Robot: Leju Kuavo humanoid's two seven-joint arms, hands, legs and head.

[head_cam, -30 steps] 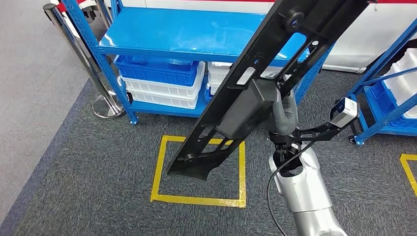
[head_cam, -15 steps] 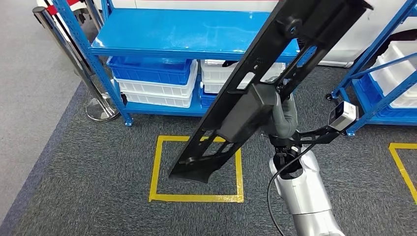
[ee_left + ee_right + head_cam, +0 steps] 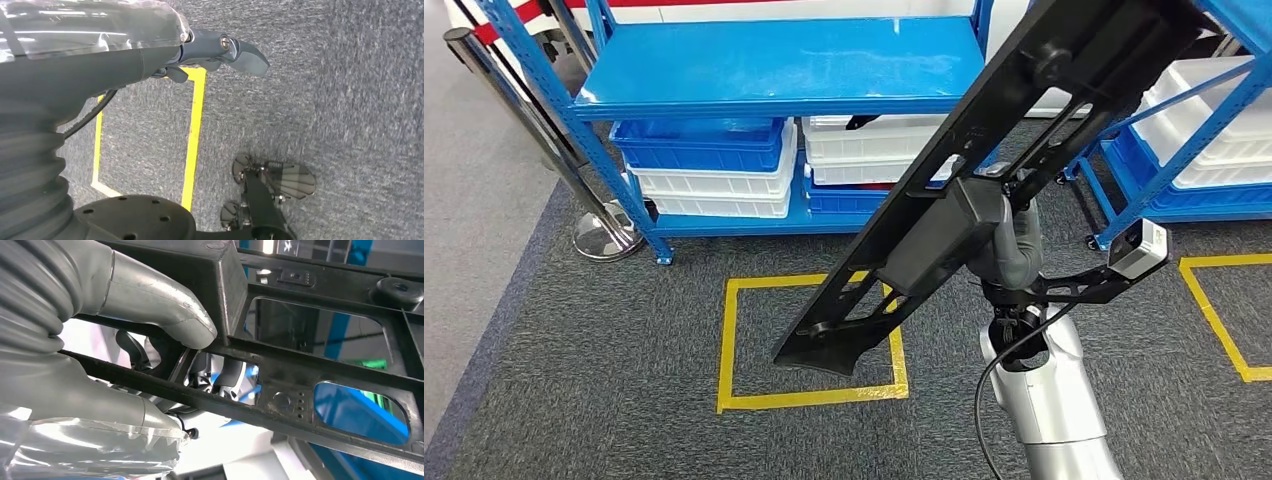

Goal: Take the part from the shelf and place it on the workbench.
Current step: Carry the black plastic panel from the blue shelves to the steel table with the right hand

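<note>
Silver and nearest the camera, the robot's right arm (image 3: pixel 1049 400) rises from the lower edge of the head view, a black cable looping beside it. At its end the right hand (image 3: pixel 1009 240) grips the part (image 3: pixel 984 170), a long black plastic frame with cut-out openings and a boxy block near its middle. In the right wrist view the grey thumb (image 3: pixel 165 305) presses on that block while darker fingers (image 3: pixel 132 350) curl behind a rail of the part (image 3: pixel 310 375), so the hold looks firm. The part is carried in the air, tilted, its lower end over the yellow tape square (image 3: pixel 809 340) on the grey carpet (image 3: pixel 574 370) and its upper end near the top right. The left hand (image 3: pixel 220 50) hangs above the carpet holding nothing; its thumb sticks out and the hand is open, but the other fingers are mostly hidden, so I cannot tell how wide it is. Farther off stands the blue shelf (image 3: pixel 774 65), with blue and white bins (image 3: pixel 709 170) stacked beneath it. A chrome post (image 3: pixel 604 235) stands to its left, and a second blue rack (image 3: pixel 1194 130) to the right.
</note>
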